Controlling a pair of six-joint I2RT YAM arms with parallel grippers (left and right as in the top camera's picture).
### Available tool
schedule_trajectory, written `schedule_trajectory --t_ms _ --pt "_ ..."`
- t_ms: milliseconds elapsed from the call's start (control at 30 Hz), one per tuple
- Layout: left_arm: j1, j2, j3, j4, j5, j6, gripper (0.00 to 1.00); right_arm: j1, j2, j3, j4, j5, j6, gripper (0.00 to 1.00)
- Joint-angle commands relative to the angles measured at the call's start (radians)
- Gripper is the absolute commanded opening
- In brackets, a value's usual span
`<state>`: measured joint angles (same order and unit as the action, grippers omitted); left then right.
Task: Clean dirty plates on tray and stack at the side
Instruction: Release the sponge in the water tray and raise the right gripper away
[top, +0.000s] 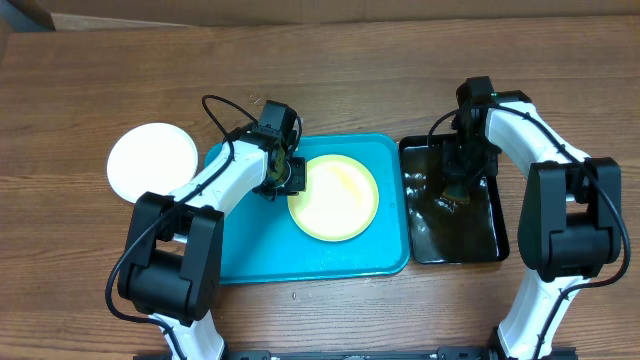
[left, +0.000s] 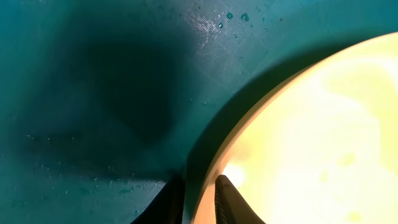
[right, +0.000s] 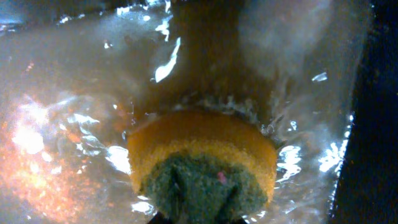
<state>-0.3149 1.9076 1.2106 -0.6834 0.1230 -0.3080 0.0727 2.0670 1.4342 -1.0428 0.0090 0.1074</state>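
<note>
A pale yellow plate (top: 335, 197) lies on the turquoise tray (top: 250, 255). My left gripper (top: 291, 177) is partly open at this plate's left rim; in the left wrist view one finger is on the plate (left: 311, 137) and one below its edge (left: 199, 196), over the tray floor (left: 93, 93). A white plate (top: 152, 160) lies on the table left of the tray. My right gripper (top: 458, 190) is down in the black tray, shut on a yellow and green sponge (right: 202, 165) that sits in the water. A third plate is not in view.
The black tray (top: 495, 240) holds brownish water (right: 74, 93) and stands right beside the turquoise tray. A cardboard sheet (top: 300, 10) lies along the table's far edge.
</note>
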Motion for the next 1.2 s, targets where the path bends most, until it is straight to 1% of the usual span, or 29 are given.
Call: schedule_trajectory --t_ms 0,100,167,200,233,267,300,400,600,833,1000,1167 --pt "-0.006 -0.015 0.004 0.003 0.008 -0.006 0.19 -0.002 -0.012 0.02 0.01 0.009 -0.002 0.79" --pt "-0.006 -0.015 0.004 0.003 0.008 -0.006 0.2 -0.001 -0.012 0.02 0.033 0.009 -0.002 0.8" --pt "-0.006 -0.015 0.004 0.003 0.008 -0.006 0.2 -0.001 -0.012 0.02 0.053 0.009 -0.002 0.75" --pt "-0.006 -0.015 0.004 0.003 0.008 -0.006 0.2 -0.001 -0.012 0.02 0.063 0.008 -0.002 0.7" --pt "-0.006 -0.015 0.004 0.003 0.008 -0.006 0.2 -0.001 -0.012 0.02 0.07 0.008 -0.002 0.46" --pt "-0.006 -0.015 0.004 0.003 0.008 -0.006 0.2 -0.001 -0.012 0.02 0.076 0.008 -0.002 0.17" --pt "-0.006 -0.015 0.004 0.003 0.008 -0.006 0.2 -0.001 -0.012 0.02 0.081 0.008 -0.002 0.04" --pt "-0.006 -0.015 0.004 0.004 0.008 -0.006 0.2 -0.001 -0.014 0.027 0.071 -0.007 -0.003 0.04" --pt "-0.006 -0.015 0.004 0.005 0.008 -0.006 0.2 0.001 -0.057 0.111 -0.059 -0.043 -0.01 0.04" --pt "-0.006 -0.015 0.004 0.005 0.008 -0.006 0.2 0.005 -0.145 0.115 -0.126 -0.021 -0.01 0.04" --pt "-0.006 -0.015 0.004 0.006 0.008 -0.006 0.22 0.005 -0.146 0.107 -0.136 -0.021 -0.01 0.04" --pt "-0.006 -0.015 0.004 0.009 0.008 -0.006 0.24 0.005 -0.146 0.064 -0.089 -0.021 -0.01 0.04"
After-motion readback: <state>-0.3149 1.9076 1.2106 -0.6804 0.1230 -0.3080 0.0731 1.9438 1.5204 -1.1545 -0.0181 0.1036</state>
